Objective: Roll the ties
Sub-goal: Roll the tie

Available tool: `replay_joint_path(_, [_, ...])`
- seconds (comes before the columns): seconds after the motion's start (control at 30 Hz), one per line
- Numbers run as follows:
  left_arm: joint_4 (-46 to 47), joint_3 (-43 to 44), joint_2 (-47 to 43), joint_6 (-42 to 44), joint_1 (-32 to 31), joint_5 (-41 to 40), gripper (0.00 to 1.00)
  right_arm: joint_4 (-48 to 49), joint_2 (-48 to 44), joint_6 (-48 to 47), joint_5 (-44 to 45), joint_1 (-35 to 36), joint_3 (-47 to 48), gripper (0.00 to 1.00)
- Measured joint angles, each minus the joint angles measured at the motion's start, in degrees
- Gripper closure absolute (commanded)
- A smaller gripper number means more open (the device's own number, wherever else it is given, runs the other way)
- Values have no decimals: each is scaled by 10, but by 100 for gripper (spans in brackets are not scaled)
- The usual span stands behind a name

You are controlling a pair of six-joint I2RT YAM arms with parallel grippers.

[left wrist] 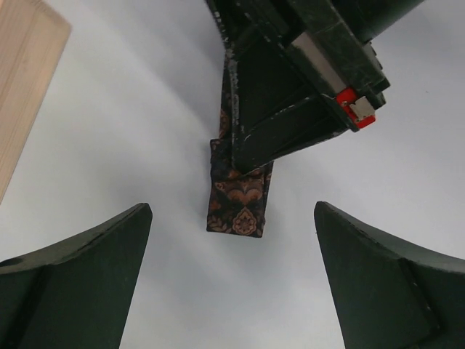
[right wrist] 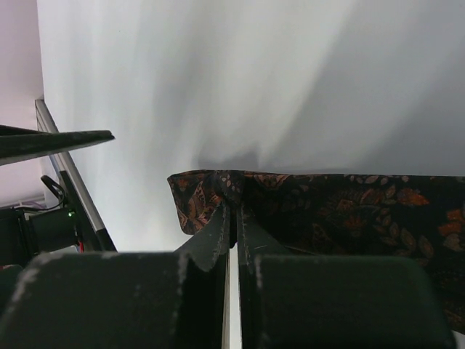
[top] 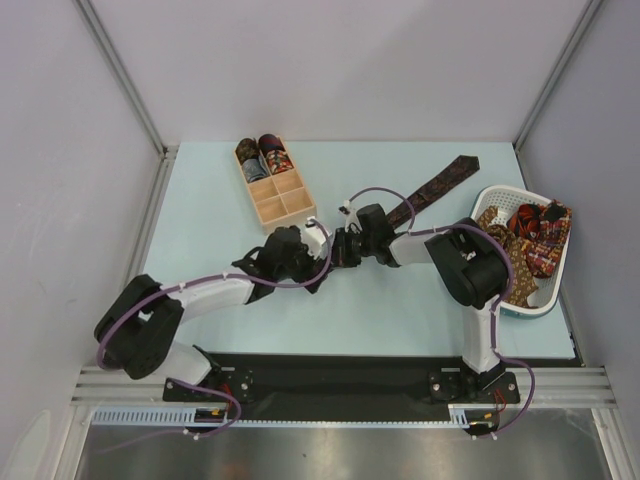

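A dark maroon patterned tie (top: pixel 435 187) lies stretched on the table, its wide pointed end at the back right. My right gripper (top: pixel 345 247) is shut on its narrow folded end (right wrist: pixel 211 196), the jaws pinching the fabric. In the left wrist view that folded end (left wrist: pixel 237 200) lies on the table under the right gripper's fingers (left wrist: pixel 272 127). My left gripper (top: pixel 312 245) is open and empty, its fingers (left wrist: pixel 87 276) spread a little short of the tie end. Four rolled ties (top: pixel 262 155) sit in the wooden box (top: pixel 280 203). More ties (top: pixel 530 235) lie heaped in the white basket (top: pixel 500 192).
The wooden compartment box stands at the back left of the table, its corner in the left wrist view (left wrist: pixel 22 87). The white basket sits against the right edge. Grey walls and metal frame rails (top: pixel 120 75) enclose the table.
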Motion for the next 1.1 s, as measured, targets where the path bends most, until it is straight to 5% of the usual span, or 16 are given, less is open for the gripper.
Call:
replay_joint_path(0.2, [-38, 67, 65, 32, 0, 42, 19, 6, 0, 3, -3, -2, -3, 100])
replay_joint_path(0.37, [-87, 143, 139, 44, 0, 58, 24, 19, 1, 12, -10, -6, -10, 100])
replay_joint_path(1.1, [-190, 182, 172, 109, -1, 24, 48, 30, 6, 26, -19, -9, -11, 100])
